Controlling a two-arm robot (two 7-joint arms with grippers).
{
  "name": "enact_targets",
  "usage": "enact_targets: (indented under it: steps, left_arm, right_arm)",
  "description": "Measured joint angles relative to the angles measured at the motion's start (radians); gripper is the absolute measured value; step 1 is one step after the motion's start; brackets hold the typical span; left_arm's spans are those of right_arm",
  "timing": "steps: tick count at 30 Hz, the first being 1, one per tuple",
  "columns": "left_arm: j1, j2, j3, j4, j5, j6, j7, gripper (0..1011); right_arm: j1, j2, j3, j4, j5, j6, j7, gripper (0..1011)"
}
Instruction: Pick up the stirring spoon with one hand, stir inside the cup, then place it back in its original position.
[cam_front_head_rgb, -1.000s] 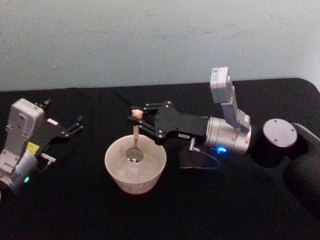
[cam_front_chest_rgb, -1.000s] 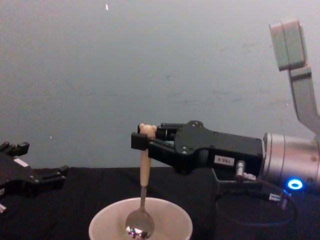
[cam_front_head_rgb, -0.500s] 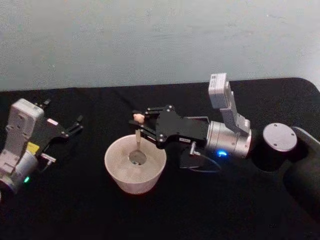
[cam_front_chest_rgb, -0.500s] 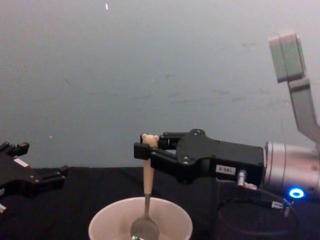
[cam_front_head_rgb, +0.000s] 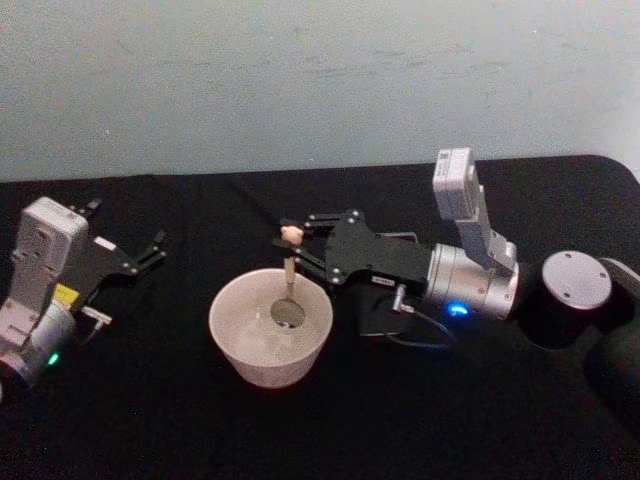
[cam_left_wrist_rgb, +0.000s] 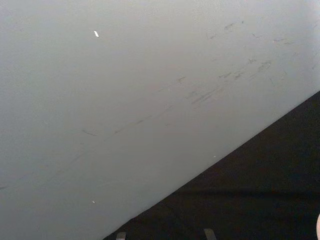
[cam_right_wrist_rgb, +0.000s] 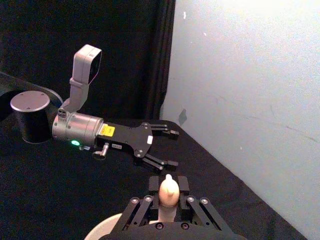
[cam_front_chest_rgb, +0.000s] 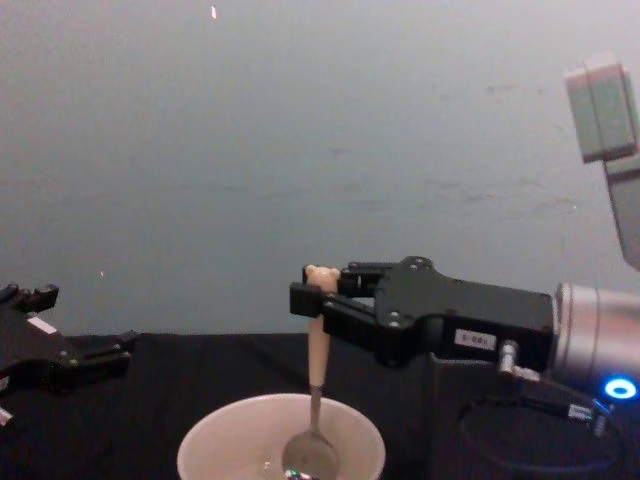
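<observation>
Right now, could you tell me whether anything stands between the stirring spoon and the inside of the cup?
Nothing visible does: the right gripper holds the stirring spoon upright, its bowl already inside the cup. The left gripper sits parked, open.

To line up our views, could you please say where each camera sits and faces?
Head view: high, facing down at the table; left hand open at the left, right hand shut on the stirring spoon in the cup.
Chest view: low, facing across the table; both hands side-on.
Left wrist view: on the left arm, facing the wall.
Right wrist view: on the right arm, facing past its own fingers to the left hand.
Head and chest share stirring spoon and cup.
</observation>
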Motion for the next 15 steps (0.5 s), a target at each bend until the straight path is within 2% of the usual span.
enact_targets:
  steps: [15]
  left_arm:
    - [0.0, 0.0, 0.0, 0.0, 0.0, 0.0, 0.0, 1001]
  right_arm:
    - [-0.082, 0.066, 0.019, -0.127, 0.025, 0.034, -0.017, 213]
